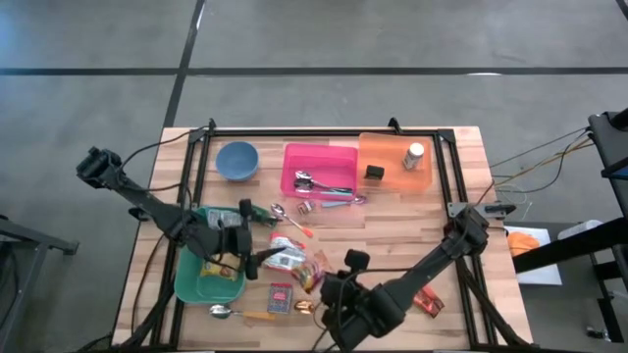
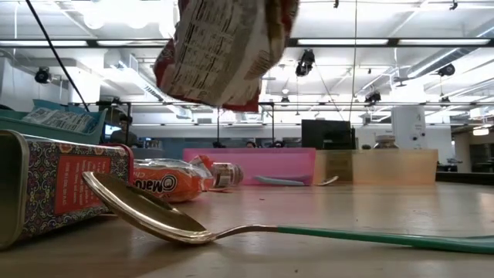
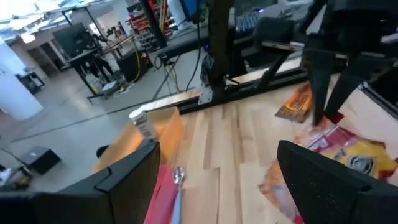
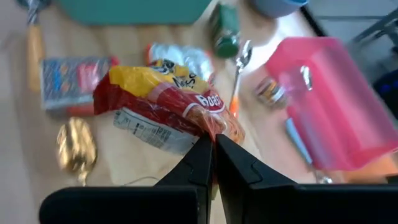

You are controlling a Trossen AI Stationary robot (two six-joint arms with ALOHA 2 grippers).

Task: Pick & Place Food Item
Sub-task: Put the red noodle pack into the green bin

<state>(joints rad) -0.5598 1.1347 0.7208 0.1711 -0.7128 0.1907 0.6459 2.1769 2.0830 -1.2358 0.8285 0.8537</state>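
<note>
A red and yellow snack bag [image 4: 155, 93] hangs above the table near its front edge, with my right gripper [image 4: 214, 152] shut on it. The high view shows the bag [image 1: 312, 276] beside that gripper [image 1: 332, 286]. In the low view the bag [image 2: 224, 50] floats above the wood. My left gripper [image 1: 257, 240] stands open to the bag's left, above the right side of a teal tray [image 1: 192, 282], with nothing between its fingers [image 3: 127, 174]. My right gripper pinches the snack bag at one crimped end [image 4: 210, 129] between its two shut fingertips. The fingers slant down from the table's near right. The bag hangs out beyond the fingertips, lifted clear of the table.
On the wood below lie a patterned tin [image 1: 281, 297], a gold spoon [image 1: 306, 307], a silver packet [image 1: 287, 253] and a yellow-handled spoon [image 1: 235, 313]. A red packet [image 1: 428, 302] lies at the near right. At the back stand a blue bowl [image 1: 236, 160], a pink bin [image 1: 319, 167] and an orange bin [image 1: 394, 162].
</note>
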